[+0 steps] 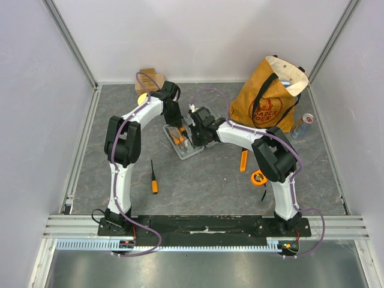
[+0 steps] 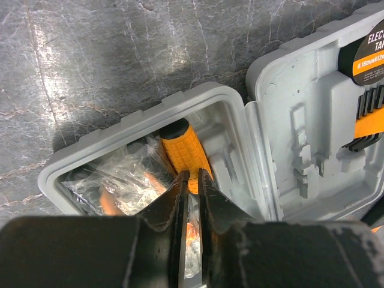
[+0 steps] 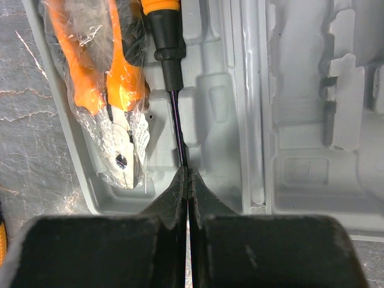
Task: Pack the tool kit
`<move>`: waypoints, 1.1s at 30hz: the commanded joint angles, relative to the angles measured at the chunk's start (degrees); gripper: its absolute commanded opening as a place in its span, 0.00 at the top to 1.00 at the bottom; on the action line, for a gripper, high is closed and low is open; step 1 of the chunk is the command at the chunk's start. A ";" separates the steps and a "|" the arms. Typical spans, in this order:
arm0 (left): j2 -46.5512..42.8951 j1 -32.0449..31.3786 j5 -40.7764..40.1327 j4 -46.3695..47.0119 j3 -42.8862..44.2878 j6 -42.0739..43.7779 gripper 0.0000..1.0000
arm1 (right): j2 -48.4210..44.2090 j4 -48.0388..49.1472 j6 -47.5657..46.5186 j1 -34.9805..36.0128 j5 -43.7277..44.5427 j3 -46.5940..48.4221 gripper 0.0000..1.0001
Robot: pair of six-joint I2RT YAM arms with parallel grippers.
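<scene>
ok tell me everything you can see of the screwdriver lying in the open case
The screwdriver has a ribbed orange handle with a black end cap, a black collar and a thin dark metal shaft. It lies lengthwise in one half of the open grey plastic case, beside pliers wrapped in clear plastic. The right claw is closed on the shaft's tip. The left claw sits at the handle, fingers nearly together; whether it grips is unclear.
</scene>
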 commanded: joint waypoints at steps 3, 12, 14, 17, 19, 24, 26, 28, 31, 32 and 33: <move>4.82 -0.82 -0.81 -2.74 0.48 1.00 0.84 | 1.13 -2.69 0.48 1.10 1.53 0.86 1.00; -6.50 -0.21 -3.62 -2.74 9.36 1.00 0.73 | -6.17 -2.87 0.40 1.11 7.96 9.40 0.80; -9.85 0.14 -5.55 -2.74 8.93 1.09 0.68 | -7.66 -2.95 0.13 1.11 7.17 9.66 0.73; -16.43 1.02 -9.68 -2.74 5.34 1.00 0.62 | -8.90 -3.04 -1.09 1.72 4.79 9.23 0.66; -21.35 2.25 -12.32 -2.65 2.00 0.65 0.60 | -9.34 -3.13 -2.23 3.29 3.39 8.87 0.61; -37.16 5.85 -19.34 -1.60 -8.37 -0.49 0.53 | -9.51 -3.66 -4.87 11.02 2.07 8.96 0.46; -45.76 6.91 -23.03 -0.55 -11.89 -0.23 0.49 | -8.73 -3.92 -5.05 15.41 0.50 8.96 0.38; -52.37 7.09 -25.24 0.42 -15.40 0.38 0.44 | -7.59 -4.36 -4.53 18.49 -0.04 9.31 0.32; -61.42 7.18 -26.04 1.92 -20.06 1.61 0.37 | -4.95 -7.08 -4.96 22.97 1.53 11.59 0.24; -63.72 7.09 -25.69 2.27 -21.03 2.05 0.36 | -3.90 -7.87 -4.88 24.12 2.84 12.47 0.23; -66.18 7.17 -25.51 2.36 -22.09 2.40 0.36 | -3.02 -8.49 -4.79 25.26 3.29 13.08 0.22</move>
